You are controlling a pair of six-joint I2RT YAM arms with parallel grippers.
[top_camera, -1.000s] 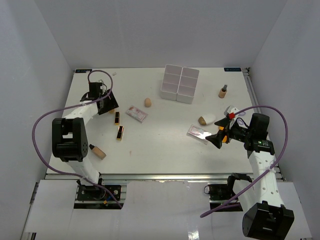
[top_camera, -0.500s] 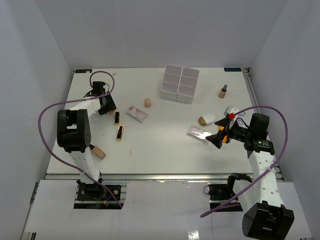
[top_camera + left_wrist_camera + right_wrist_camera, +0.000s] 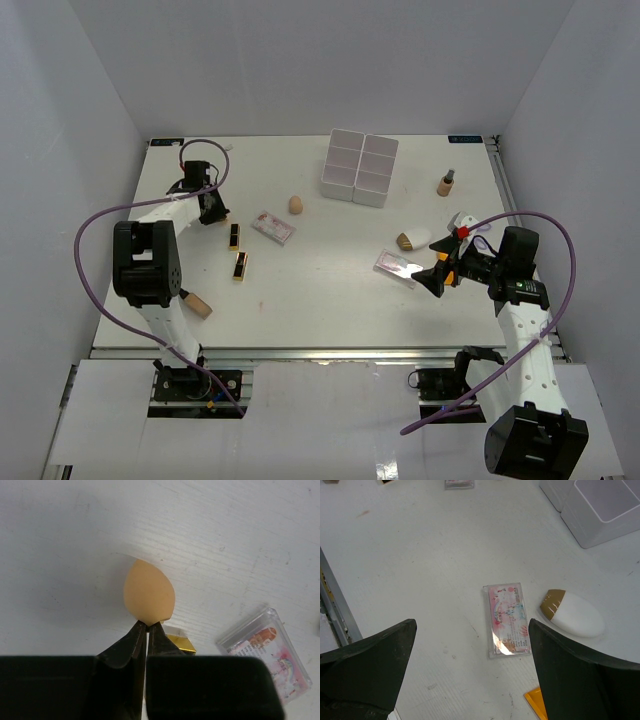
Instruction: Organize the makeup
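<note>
L gripper [image 3: 148, 625]: fingers pressed together, tips touching near edge of beige egg sponge [image 3: 149, 594] (actual pinch not confirmable). Black-gold lipstick [image 3: 179, 643] just right of tips; pink flat packet [image 3: 265, 655] farther right. R gripper [image 3: 471, 623]: fingers spread wide, second pink packet [image 3: 508, 620] ahead between them, untouched.

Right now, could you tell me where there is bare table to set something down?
The near-centre table is bare, between a black-gold lipstick and the pink packet by the open right gripper. Also the far strip left of the white box. Crowded around the egg sponge.
</note>
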